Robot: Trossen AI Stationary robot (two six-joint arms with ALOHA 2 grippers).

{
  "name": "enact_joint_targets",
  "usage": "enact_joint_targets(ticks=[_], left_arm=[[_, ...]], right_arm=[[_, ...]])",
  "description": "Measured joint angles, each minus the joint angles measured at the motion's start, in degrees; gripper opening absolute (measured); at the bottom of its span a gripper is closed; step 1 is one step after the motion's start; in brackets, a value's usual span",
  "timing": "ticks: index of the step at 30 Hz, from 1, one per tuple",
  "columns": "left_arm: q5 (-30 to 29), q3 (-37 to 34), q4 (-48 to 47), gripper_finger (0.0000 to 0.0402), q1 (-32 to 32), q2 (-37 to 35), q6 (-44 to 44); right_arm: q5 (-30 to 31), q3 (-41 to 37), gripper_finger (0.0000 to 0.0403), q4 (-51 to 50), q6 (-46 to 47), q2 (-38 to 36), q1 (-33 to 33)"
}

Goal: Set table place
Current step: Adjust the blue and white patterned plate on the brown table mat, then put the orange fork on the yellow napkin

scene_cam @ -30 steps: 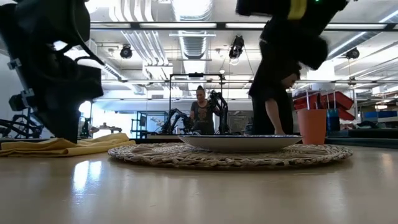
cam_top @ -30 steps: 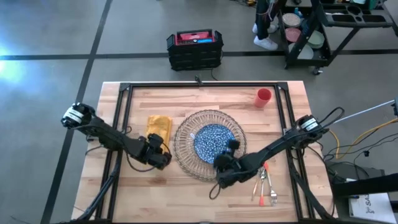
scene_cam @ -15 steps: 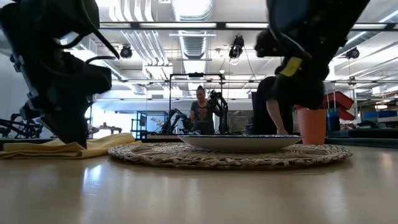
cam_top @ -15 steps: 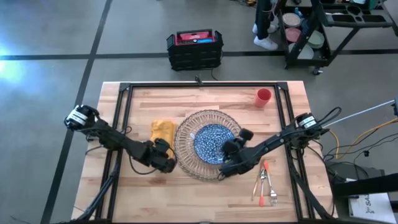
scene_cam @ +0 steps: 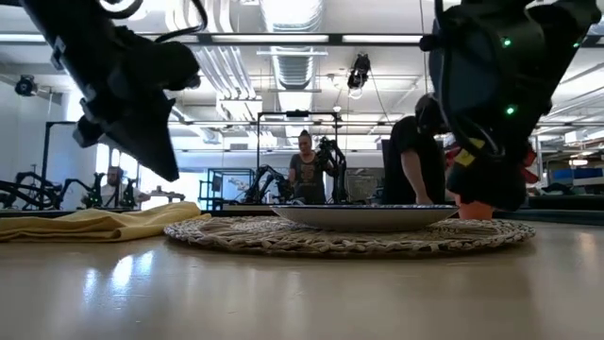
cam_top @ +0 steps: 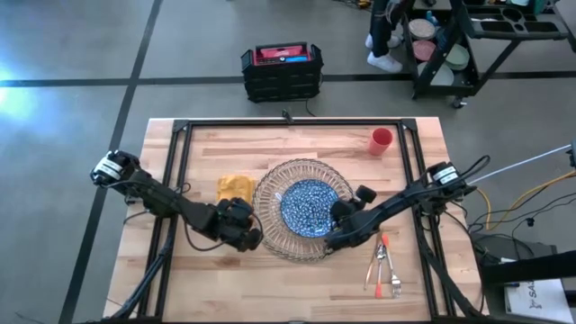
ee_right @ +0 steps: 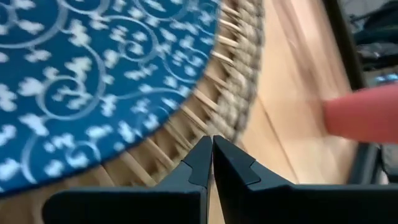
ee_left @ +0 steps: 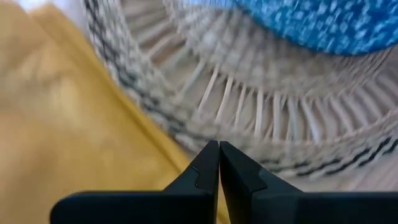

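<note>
Our left arm has lifted and closed in on the charger [cam_top: 301, 209] since a second ago, and our right arm has come down. Our left gripper [ee_left: 218, 163] hangs at its left rim, jaws pinched together on nothing, napkin [cam_top: 232, 187] just beyond. Our right gripper [ee_right: 211, 157], jaws likewise closed and empty, hangs over the right rim. Cutlery [cam_top: 384, 262] lies near-right on the counter [cam_top: 270, 270], long axis near-to-far, nearer our right arm.
</note>
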Motion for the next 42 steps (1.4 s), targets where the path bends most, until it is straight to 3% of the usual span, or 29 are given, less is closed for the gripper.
enact_joint_targets(ticks=[7, 19, 24, 28, 33, 38, 40, 42], left_arm=[[-4.85, 0.57, 4.51, 0.0000, 1.79, 2.42, 3.25], [-0.41, 0.95, 8.02, 0.0000, 4.81, 11.00, 5.22], [0.84, 0.98, 8.87, 0.0000, 4.96, 12.57, 5.22], [1.19, 0.98, 8.99, 0.0000, 4.96, 12.38, 5.49], [1.87, 0.98, 8.98, 0.0000, 4.98, 7.11, 12.38], [-4.49, 0.98, 9.22, 0.0000, 5.18, -4.22, 20.84], [-6.70, 0.98, 9.20, 0.0000, 5.22, -9.24, 23.32], [-7.32, 0.98, 9.31, 0.0000, 5.22, -13.31, 24.32]], right_arm=[[0.38, -0.99, 0.0000, 8.13, -5.86, -0.04, -2.58], [4.82, 3.90, 0.0000, 14.59, -19.55, -0.09, -3.43], [4.68, 3.89, 0.0000, 11.56, -19.25, -0.52, -3.53], [6.40, 3.25, 0.0000, 0.55, -13.18, -1.69, -4.32], [8.09, 3.38, 0.0000, -9.48, -10.88, -6.42, -8.22], [8.24, 3.29, 0.0000, -8.94, -18.27, -16.08, -13.17], [2.69, 2.96, 0.0000, -8.87, -19.72, -20.88, -14.62], [-8.09, 1.70, 0.0000, -9.00, -19.89, -25.67, -15.65]])
